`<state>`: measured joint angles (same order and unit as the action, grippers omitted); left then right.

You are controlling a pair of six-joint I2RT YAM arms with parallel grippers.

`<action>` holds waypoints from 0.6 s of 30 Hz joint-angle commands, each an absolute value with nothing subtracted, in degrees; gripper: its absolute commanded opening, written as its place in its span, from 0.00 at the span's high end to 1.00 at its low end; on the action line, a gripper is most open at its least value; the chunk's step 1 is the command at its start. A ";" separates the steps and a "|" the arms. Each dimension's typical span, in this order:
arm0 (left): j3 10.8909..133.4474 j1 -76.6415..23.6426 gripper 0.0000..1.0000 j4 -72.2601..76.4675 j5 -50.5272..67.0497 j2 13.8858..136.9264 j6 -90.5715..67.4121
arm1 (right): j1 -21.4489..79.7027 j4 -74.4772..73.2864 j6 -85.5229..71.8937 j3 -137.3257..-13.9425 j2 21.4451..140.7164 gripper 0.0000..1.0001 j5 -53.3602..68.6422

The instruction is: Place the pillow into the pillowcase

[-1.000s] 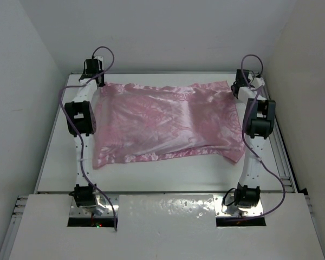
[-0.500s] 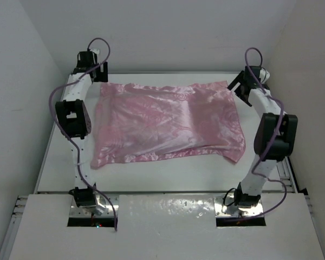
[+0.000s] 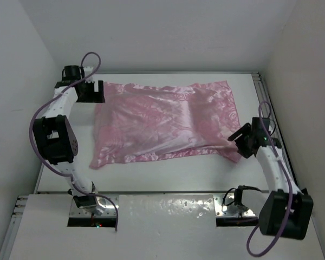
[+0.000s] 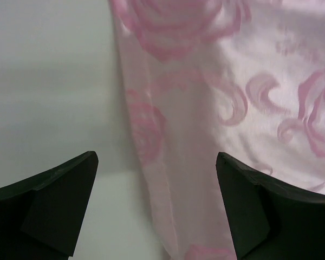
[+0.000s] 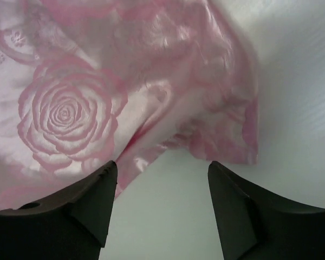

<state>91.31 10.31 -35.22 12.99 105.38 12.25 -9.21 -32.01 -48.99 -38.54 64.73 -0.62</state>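
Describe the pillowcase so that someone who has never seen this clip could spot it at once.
Start with the white table; a wide sheet of shiny cloth covers most of its middle: that is the pillowcase. It is the only pink thing in view, patterned with roses, and its near right corner trails loose and crumpled.

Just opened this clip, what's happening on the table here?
A pink pillowcase lies spread on the white table. The left gripper hovers open over its far left corner, and the right gripper hovers open over its near right corner; neither holds anything. No pillow shows outside the case, which looks padded, so it is probably already inside.
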 commanded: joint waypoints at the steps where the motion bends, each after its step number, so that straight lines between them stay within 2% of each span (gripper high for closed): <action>1: 87.37 8.36 0.10 -35.16 16.44 103.62 13.27 | -8.96 -30.77 -60.25 -30.98 56.45 0.32 4.65; 6: 83.24 6.24 0.10 -33.23 16.79 103.36 13.01 | -8.53 -21.90 -71.35 -16.99 47.55 0.25 6.94; 12: 82.01 4.05 0.10 -32.52 15.03 105.20 13.62 | -8.44 -12.76 -73.74 -12.84 53.95 0.24 5.10; 14: 81.22 3.43 0.10 -32.08 14.07 105.47 13.80 | -8.44 -7.75 -73.74 -12.13 55.54 0.26 4.40; 18: 78.75 3.07 0.10 -28.57 11.69 106.52 14.68 | -9.23 -7.81 -71.46 -13.09 58.71 0.31 0.62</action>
